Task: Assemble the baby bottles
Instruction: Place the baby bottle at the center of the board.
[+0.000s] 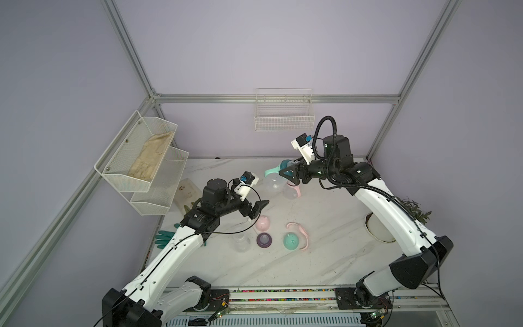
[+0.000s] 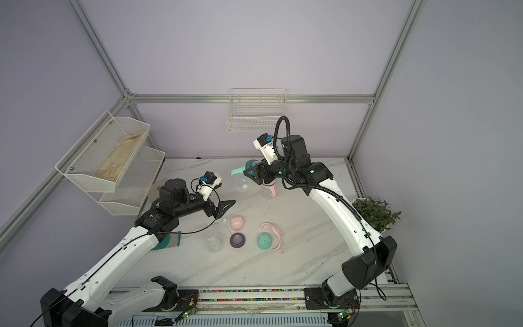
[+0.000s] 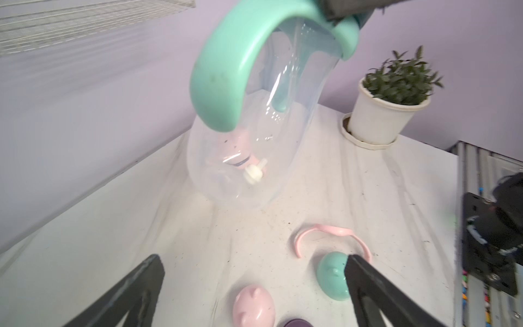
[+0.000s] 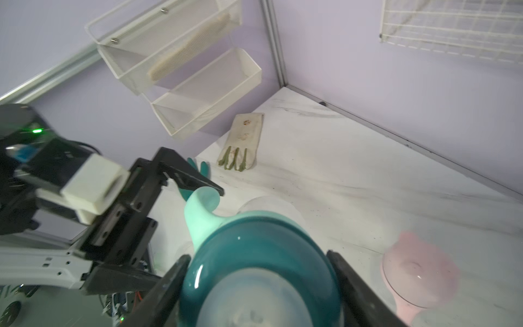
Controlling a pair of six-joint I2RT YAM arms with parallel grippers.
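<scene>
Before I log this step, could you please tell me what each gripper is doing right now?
Left gripper: open, holding nothing.
Right gripper: closed on the mint-handled bottle, at its teal collar.

Potted plant (image 3: 392,102), green glove (image 1: 164,239), possibly cloth (image 1: 151,158)

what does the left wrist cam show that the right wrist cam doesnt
Left wrist only: the potted plant, the loose pink handle ring, and the mint cap and pink cap on the table. Right wrist only: the two-tier wall rack, the beige glove and a bit of the green glove. Both: the clear bottle with mint handles, gripped by the right gripper.
</scene>
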